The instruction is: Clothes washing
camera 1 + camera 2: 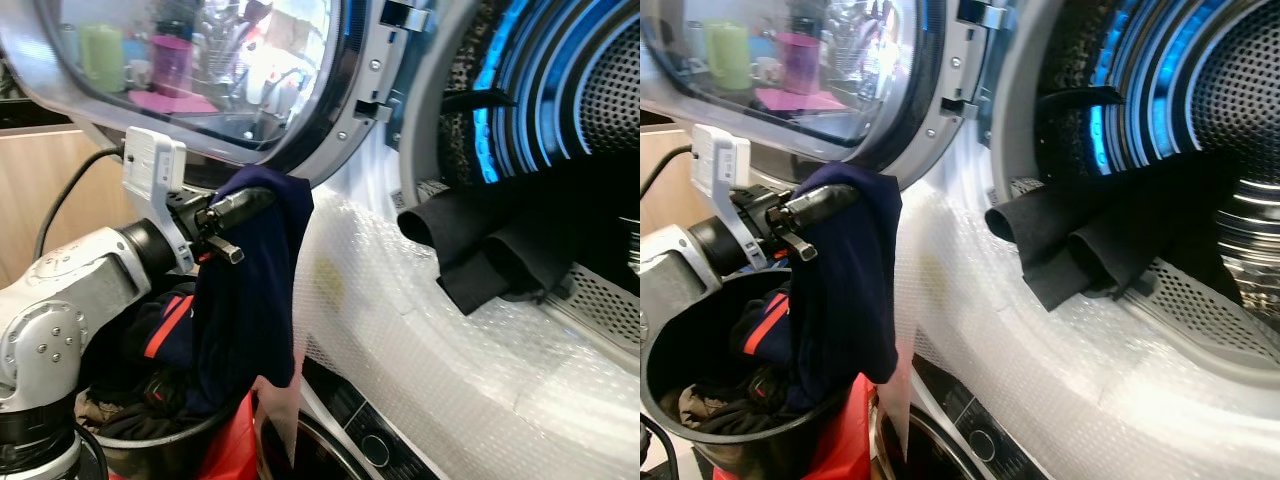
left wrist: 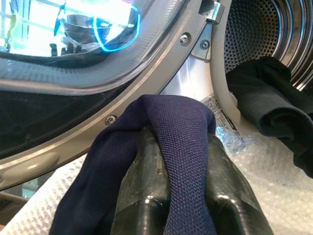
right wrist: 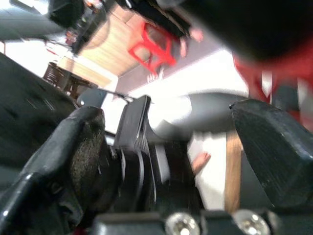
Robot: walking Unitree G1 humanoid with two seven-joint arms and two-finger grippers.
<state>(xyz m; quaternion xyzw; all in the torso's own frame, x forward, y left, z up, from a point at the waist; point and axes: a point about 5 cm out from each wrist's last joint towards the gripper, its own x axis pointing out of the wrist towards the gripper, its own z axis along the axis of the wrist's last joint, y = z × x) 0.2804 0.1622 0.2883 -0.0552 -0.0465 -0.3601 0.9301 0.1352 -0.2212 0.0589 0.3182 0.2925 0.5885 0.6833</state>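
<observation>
Presently catalogued, one moment of laundry loading.

1. Left gripper [image 1: 262, 196]: raised at 9 o'clock of the head view, fingers pinched together on a navy garment [image 1: 250, 300]. In the left wrist view the cloth [image 2: 181, 147] was folded over and between the two black fingers [image 2: 230, 196].

2. Navy garment: draped over the gripper, hanging straight down, its lower end reaching into the basket [image 1: 680, 350] at 7 o'clock. It hung just beside the washer front, left of the opening.

3. Basket: dark, round, holding a heap of clothes, among them a dark piece with an orange-red stripe [image 1: 160, 335]. Something red [image 1: 845, 440] showed just beside the basket, toward 6 o'clock.

4. Washer: door [image 1: 200, 70] swung open at 11 o'clock, its glass mirroring a bright room. Drum [image 1: 1230, 100] at 2 o'clock, perforated, lit blue round the rim. Front panel covered in bubble wrap [image 1: 420, 340].

5. Black garment [image 1: 500, 250]: lay at 3 o'clock, half in the drum, its folded end spilling out over the lip of the opening. Well apart from the navy garment.

6. Right gripper [image 3: 166, 142]: fingers spread wide, holding nothing; surroundings in the right wrist view blurred and hard to make out.
</observation>
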